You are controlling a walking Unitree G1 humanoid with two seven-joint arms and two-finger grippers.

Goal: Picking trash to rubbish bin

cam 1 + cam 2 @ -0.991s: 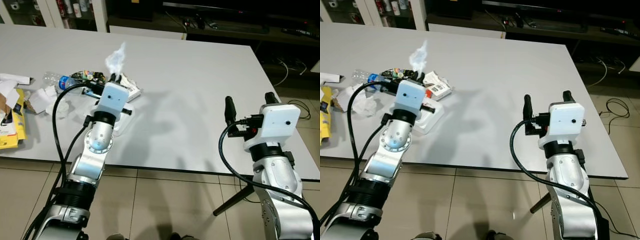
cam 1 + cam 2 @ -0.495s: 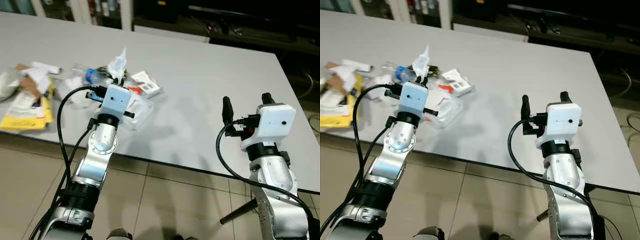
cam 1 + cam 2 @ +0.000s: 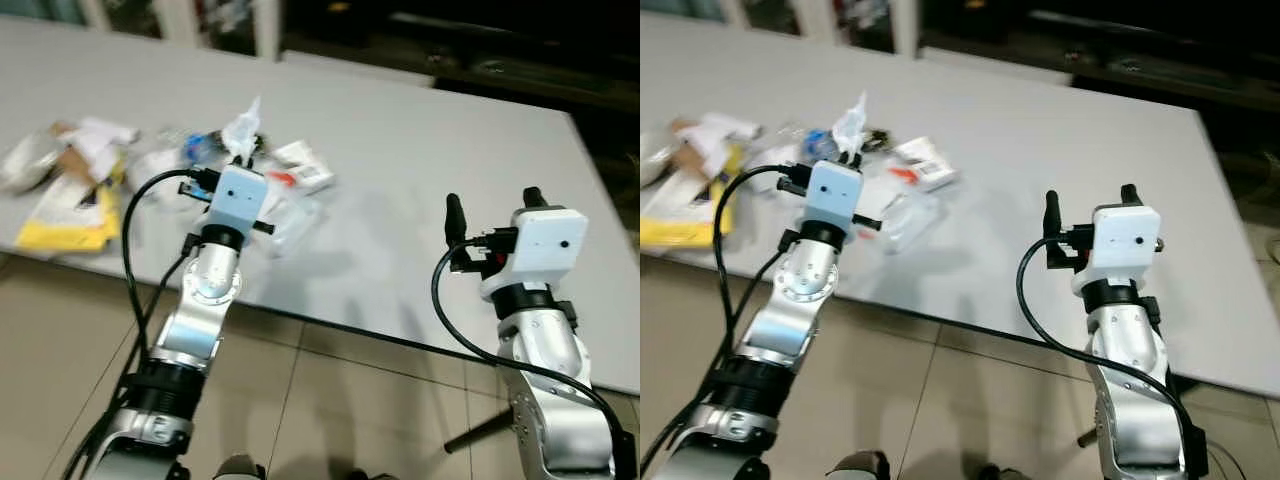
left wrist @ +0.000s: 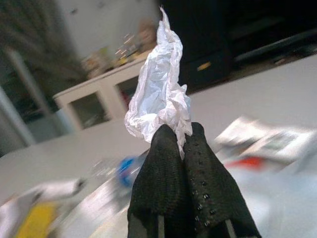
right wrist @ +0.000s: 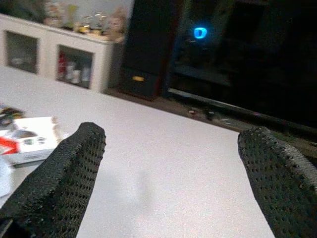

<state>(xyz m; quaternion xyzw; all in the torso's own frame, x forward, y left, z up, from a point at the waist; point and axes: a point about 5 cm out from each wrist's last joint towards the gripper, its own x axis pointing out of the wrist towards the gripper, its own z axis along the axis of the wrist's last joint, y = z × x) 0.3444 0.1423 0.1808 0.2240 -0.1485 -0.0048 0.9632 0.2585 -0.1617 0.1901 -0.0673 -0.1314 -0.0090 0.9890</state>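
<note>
A crumpled white plastic wrapper stands up from the left tool, pinched tight between its black fingers above the littered end of the grey surface. The right tool hovers over the near edge, fingers spread wide.

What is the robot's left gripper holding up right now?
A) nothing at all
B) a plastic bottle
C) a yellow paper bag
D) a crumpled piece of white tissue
D: the left gripper is shut on a crumpled white tissue, which sticks up from between its black fingers.
</note>
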